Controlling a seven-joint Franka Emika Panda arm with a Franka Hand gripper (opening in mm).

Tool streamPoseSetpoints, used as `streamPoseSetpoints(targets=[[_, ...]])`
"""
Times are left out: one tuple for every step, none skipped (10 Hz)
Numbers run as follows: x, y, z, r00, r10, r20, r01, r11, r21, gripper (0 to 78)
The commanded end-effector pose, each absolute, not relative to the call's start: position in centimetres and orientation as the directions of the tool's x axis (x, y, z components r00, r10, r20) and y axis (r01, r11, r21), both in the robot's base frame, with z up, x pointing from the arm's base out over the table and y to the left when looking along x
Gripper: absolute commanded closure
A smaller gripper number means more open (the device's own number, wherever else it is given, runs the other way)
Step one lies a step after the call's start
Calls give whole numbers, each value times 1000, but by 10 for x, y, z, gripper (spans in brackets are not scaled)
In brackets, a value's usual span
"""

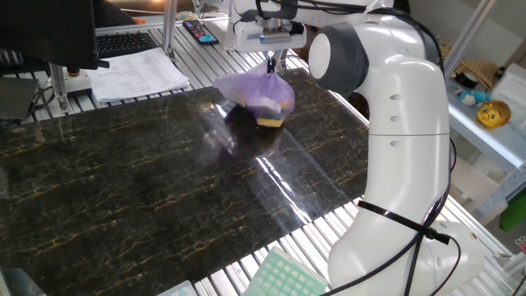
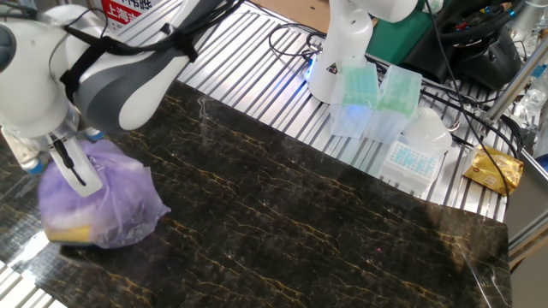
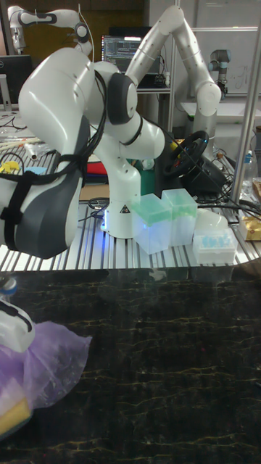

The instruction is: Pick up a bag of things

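Note:
The bag of things (image 1: 257, 93) is a lumpy lilac plastic bag with a yellow item showing at its bottom. It hangs from its gathered top, just above the dark marble table (image 1: 123, 189), over its own shadow. My gripper (image 1: 271, 61) is shut on the bag's neck from straight above. In the other fixed view the bag (image 2: 107, 205) hangs at the far left with the fingers (image 2: 75, 164) pinching its top. The tall fixed view shows the bag (image 3: 47, 366) at the lower left edge, partly cut off, with little of the gripper visible.
A blurred reflection shows on the table left of the bag. Papers (image 1: 136, 72) and a monitor (image 1: 49, 29) stand at the back left. Green tip boxes (image 2: 375, 96), a white box (image 2: 414, 154) and a yellow packet (image 2: 491, 169) sit beyond the far edge.

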State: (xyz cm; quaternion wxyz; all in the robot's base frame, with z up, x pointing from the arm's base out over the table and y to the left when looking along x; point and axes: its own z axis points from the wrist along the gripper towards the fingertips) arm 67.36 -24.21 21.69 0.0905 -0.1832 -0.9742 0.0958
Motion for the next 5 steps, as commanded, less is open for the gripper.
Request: streamPoseSetpoints(targets=[[679,-242,234,-920,364,144,327,917,-229,764],[681,-241,242,-928,343,143,308,926,-219,764],[682,-239,251,-938,316,142,284,936,-207,764],[682,-233,262,-945,298,136,269,943,-198,764],[681,-231,267,-947,292,133,264,945,-193,764]])
